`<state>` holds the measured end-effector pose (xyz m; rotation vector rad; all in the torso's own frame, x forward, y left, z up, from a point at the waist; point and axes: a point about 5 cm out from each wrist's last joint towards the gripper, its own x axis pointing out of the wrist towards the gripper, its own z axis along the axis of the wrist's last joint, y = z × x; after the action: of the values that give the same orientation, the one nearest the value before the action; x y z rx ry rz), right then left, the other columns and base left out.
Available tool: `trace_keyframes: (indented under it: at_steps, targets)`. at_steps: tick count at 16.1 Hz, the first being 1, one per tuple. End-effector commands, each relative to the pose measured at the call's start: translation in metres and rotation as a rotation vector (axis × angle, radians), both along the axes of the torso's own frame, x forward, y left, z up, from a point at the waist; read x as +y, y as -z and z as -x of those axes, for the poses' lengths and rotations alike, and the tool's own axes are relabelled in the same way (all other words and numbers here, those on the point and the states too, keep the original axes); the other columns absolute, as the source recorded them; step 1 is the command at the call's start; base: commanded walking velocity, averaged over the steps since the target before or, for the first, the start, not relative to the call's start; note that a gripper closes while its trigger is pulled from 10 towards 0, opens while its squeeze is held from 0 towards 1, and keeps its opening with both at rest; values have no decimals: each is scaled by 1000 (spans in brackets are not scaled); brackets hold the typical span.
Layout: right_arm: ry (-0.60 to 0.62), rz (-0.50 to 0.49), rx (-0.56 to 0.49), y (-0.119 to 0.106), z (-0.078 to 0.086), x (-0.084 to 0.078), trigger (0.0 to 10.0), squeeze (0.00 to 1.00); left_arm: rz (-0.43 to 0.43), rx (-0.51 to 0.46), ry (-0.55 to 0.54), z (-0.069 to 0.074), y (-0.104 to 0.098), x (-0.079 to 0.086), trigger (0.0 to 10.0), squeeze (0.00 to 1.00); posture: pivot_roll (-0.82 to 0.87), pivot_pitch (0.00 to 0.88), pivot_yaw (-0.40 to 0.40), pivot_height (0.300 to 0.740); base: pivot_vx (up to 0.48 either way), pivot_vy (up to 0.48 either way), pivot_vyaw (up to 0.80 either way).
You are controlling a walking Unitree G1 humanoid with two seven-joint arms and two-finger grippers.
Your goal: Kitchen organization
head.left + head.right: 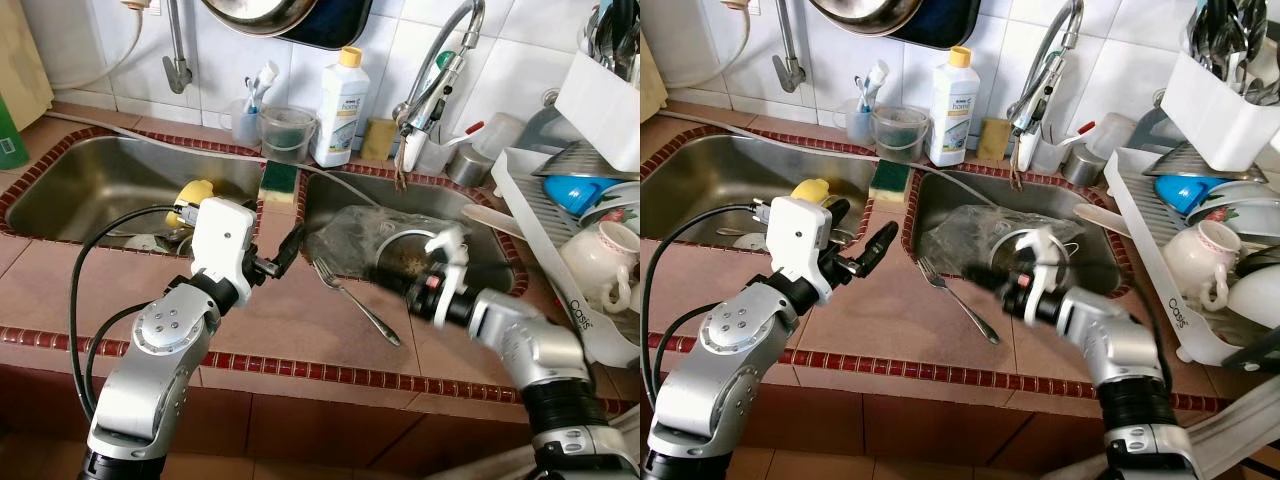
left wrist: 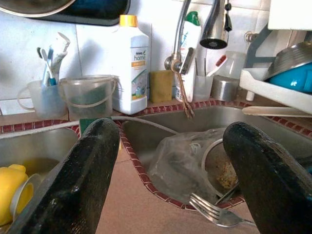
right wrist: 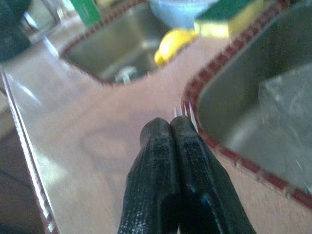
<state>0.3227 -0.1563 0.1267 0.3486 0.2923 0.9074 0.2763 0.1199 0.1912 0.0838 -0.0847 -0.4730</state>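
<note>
On the tiled counter in front of the right sink: a fork, flat, tines close to the red-tiled rim of the right sink, handle running away from that basin toward the counter's front edge and toward the robot's right. Long axis on a diagonal, from far-left at the tines to near-right at the handle's end.

To the fork's left, just beside the tines: left gripper, fingers spread wide, nothing between them, aimed across the counter at the right sink. In the left wrist view, tines low in the gap between the two fingers.

To the fork's right, near the handle end and blurred over the sink rim: right gripper, fingers pressed together, clenched on nothing, tines just past the tips in the right wrist view.

Closer to the tines, the left; closer to the handle, the right. Likely better placed for a pickup: the already parted left, though crosswise approach to the handle needed.
</note>
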Motion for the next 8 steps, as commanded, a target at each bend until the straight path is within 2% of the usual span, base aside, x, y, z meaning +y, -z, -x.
trace_keyframes:
  at_steps: [1, 5, 6, 8]
  targets:
    - [17, -40, -26, -10, -2, -5, 0, 0, 11, -1, -5, -3, -1, -2, 10000, 0, 31, 26, -148, 740, 0, 0, 0]
    - [13, -80, -33, -16, 0, -8, 0, 0, 14, -4, 1, -5, -1, -4, 10000, 0, 25, 15, -146, 740, 0, 0, 0]
    - [35, -65, -27, -15, -3, -9, 10000, 1000, 14, -5, 3, -5, -1, -4, 10000, 0, 25, 14, -146, 740, 0, 0, 0]
    - [60, 41, -68, -15, -7, -12, 10000, 1000, 14, -6, 8, -6, -2, -6, 10000, 0, 25, 9, -144, 740, 0, 0, 0]
